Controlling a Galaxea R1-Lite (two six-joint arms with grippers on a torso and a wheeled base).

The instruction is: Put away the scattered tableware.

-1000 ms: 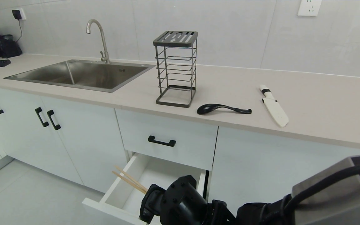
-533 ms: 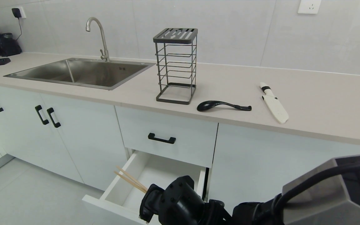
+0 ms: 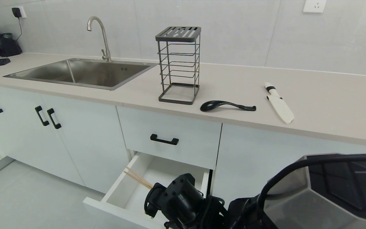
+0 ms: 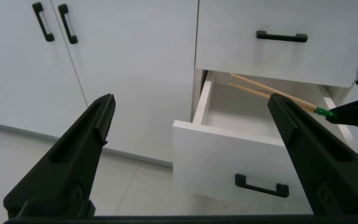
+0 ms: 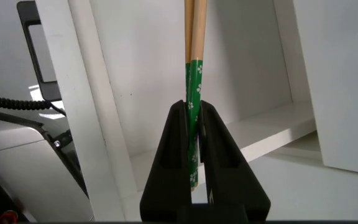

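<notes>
My right gripper hangs low over the open white drawer, shut on a pair of wooden chopsticks with green ends. In the right wrist view the chopsticks stick out from between the closed fingers toward the drawer's inside. On the counter lie a black spoon and, to its right, a white knife. My left gripper is open and holds nothing. It faces the drawer front, where the chopsticks cross above the drawer.
A dark wire rack stands on the counter left of the spoon. The sink with its tap lies farther left. A shut drawer with a black handle sits above the open one. Cabinet doors are to the left.
The head camera has shifted a little. My right gripper has moved slightly right with the chopsticks, so their tips now sit farther inside the drawer's left wall.
</notes>
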